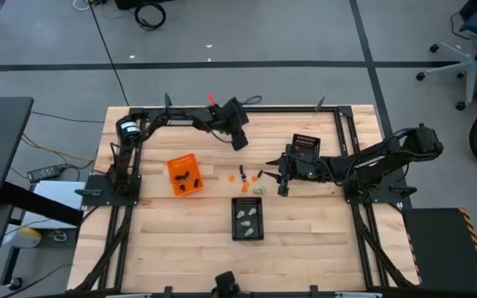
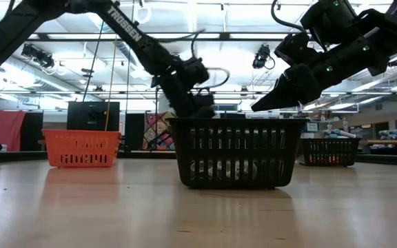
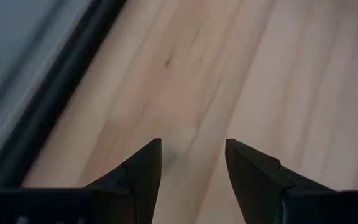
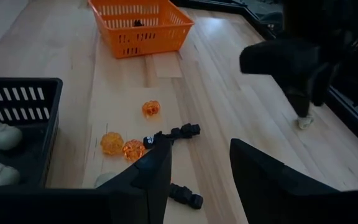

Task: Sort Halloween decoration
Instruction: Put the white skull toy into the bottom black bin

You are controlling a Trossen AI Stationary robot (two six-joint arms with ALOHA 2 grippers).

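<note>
Several tiny loose pieces lie on the wood between the bins. Orange ones (image 4: 151,108) (image 4: 111,143) (image 4: 133,149), black ones (image 4: 173,134) (image 4: 185,196) and a pale one (image 4: 104,179) show in the right wrist view. My right gripper (image 4: 201,162) (image 1: 281,184) hovers open just beside them. My left gripper (image 1: 240,142) (image 3: 191,155) is open near the far edge, low over a single pale piece (image 4: 304,121) (image 3: 169,153) that lies on the table. My left gripper points down over the pale piece (image 4: 304,121), which lies on the table close by one fingertip (image 3: 154,152). Whether a finger touches it, I cannot tell.
An orange bin (image 1: 183,174) at left centre holds black pieces. A black mesh bin (image 1: 248,218) nearer the near edge holds pale pieces (image 4: 5,135). A second black mesh bin (image 1: 305,145) stands behind my right gripper. A dark metal frame (image 1: 222,109) runs along the table's edges.
</note>
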